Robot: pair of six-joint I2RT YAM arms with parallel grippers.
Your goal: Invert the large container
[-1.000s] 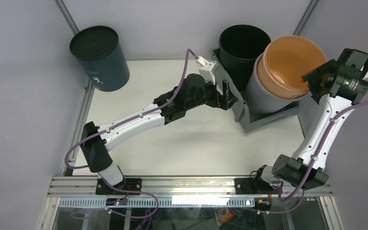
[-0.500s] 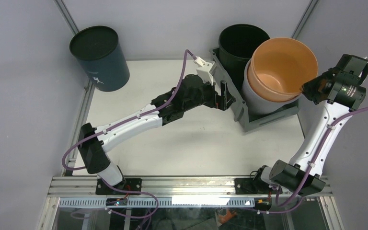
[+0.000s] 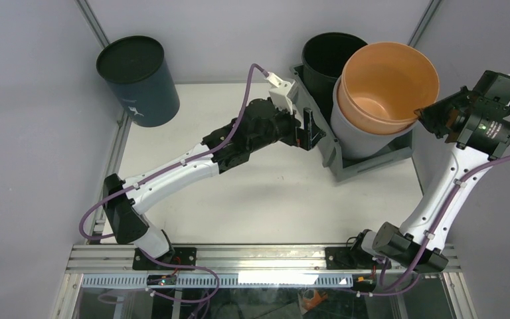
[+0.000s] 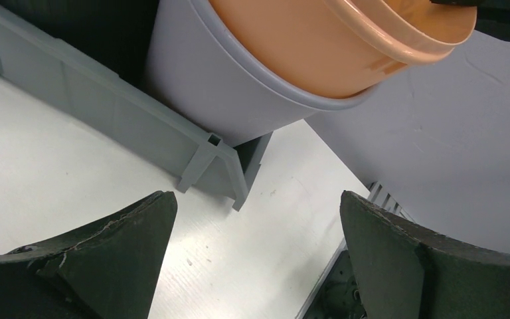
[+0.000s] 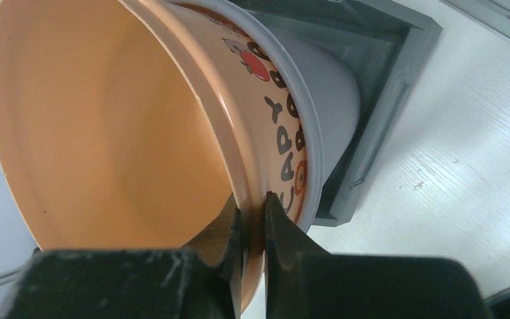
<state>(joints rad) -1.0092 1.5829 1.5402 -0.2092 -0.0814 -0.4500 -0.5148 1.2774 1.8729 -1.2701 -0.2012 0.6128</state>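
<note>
The large container [image 3: 372, 163] stands open side up in the upper right of the top view. The right gripper [image 3: 424, 113] is clamped on the rim of the orange bucket [image 3: 388, 86], which is nested in the pale grey bucket [image 3: 358, 141] inside the container. The left gripper [image 3: 309, 129] is spread wide and empty, just beside the container's left wall.

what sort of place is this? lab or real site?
Most likely a lab test cell: white table boxed in by plain grey panels, aluminium rail along the near edge, orange bucket and grey bin as staged props.
</note>
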